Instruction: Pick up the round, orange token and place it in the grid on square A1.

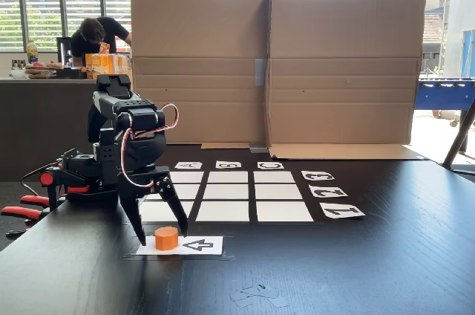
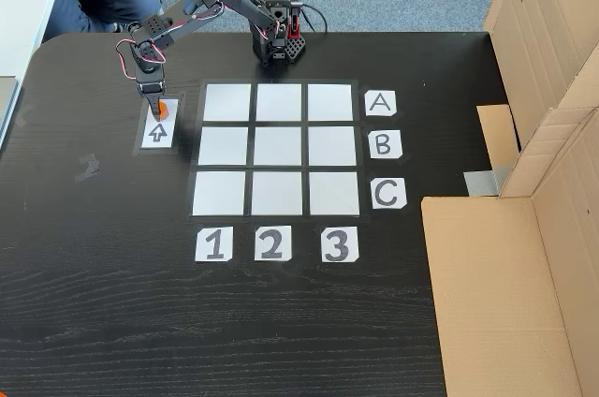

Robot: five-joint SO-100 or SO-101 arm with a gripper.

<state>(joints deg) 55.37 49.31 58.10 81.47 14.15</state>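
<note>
Token (image 1: 166,238), a small orange cylinder, sits on the white arrow card (image 1: 199,245) directly between and just below the two spread black fingertips of the gripper (image 1: 162,232), which straddles it without yet touching; the jaws stand open. It looks light, rigid and smooth-sided, so it could slip or roll if pinched off-centre; the best hold is probably across its curved wall at mid-height, fingers on opposite sides. Seen from above, square A1 (image 2: 227,102) of the grid (image 2: 278,147) lies just beside the jaws, the nearest cell to the card.
</note>
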